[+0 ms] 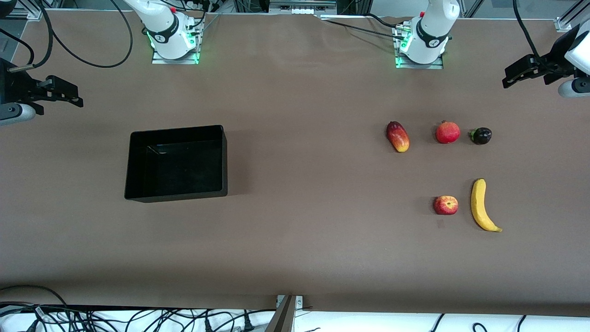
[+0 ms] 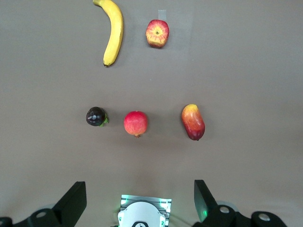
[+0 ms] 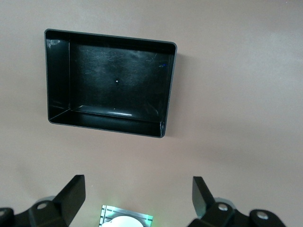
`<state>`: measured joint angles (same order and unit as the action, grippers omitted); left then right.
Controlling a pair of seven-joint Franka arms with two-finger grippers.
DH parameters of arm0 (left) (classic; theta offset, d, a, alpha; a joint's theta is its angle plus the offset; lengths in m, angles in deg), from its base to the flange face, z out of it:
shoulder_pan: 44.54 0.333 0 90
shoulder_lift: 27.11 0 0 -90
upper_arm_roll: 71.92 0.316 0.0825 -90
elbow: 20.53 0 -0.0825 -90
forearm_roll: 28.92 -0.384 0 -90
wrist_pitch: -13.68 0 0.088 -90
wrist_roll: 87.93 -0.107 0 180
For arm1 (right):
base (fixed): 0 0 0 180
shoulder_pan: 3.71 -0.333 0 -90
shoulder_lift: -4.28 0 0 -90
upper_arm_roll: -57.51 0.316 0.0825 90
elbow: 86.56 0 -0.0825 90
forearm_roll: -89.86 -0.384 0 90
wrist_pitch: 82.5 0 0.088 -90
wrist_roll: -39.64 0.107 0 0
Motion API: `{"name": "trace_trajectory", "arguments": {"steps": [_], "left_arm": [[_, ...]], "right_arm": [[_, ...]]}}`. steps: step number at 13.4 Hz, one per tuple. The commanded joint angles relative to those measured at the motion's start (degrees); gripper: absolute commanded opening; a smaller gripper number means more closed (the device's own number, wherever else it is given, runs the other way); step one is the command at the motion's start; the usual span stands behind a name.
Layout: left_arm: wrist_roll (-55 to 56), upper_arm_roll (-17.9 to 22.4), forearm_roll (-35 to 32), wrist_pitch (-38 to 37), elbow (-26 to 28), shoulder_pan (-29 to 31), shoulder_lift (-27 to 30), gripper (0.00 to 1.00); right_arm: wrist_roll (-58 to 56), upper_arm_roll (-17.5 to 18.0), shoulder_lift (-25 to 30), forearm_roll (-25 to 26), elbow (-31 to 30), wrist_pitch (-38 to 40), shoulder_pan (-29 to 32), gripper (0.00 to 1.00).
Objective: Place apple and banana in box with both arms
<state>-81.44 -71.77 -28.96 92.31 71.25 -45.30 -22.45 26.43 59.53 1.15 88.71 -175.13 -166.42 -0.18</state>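
Note:
The apple (image 1: 445, 205) and the banana (image 1: 481, 205) lie side by side on the brown table toward the left arm's end. They also show in the left wrist view, the apple (image 2: 157, 33) and the banana (image 2: 112, 33). The black box (image 1: 177, 130) stands empty toward the right arm's end and shows in the right wrist view (image 3: 59, 75). My left gripper (image 1: 507, 77) hangs open and empty high over the left arm's end of the table; its own view (image 2: 138, 185) shows it open. My right gripper (image 1: 76, 97) hangs open and empty high over the right arm's end; its own view (image 3: 137, 180) shows it open.
Three other fruits lie in a row farther from the front camera than the apple and banana: an elongated red-yellow fruit (image 1: 398, 136), a round red crowned fruit (image 1: 447, 132) and a small dark fruit (image 1: 480, 136). Both arm bases (image 1: 421, 41) stand at the table's back edge.

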Motion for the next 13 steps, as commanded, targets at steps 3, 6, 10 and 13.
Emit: {"name": "trace_trajectory", "arguments": {"steps": [3,6,10,13], "left_arm": [[-0.2,-0.2,-0.5,-0.3,0.1,0.1,-0.2,1.0],[-0.3,-0.2,-0.4,-0.3,0.1,0.1,-0.3,1.0],[-0.2,-0.2,-0.4,-0.1,0.1,0.1,-0.4,1.0],[0.0,-0.2,-0.2,1.2,0.1,-0.1,-1.1,1.0]], "right_arm": [[0.0,0.8,0.6,1.1,-0.5,-0.4,0.5,1.0],[0.5,0.8,0.4,1.2,-0.4,-0.5,0.4,1.0],[1.8,0.9,-2.2,2.1,-5.2,-4.0,0.5,1.0],[4.6,0.8,-3.9,2.3,-15.9,-17.4,0.6,1.0]]}}
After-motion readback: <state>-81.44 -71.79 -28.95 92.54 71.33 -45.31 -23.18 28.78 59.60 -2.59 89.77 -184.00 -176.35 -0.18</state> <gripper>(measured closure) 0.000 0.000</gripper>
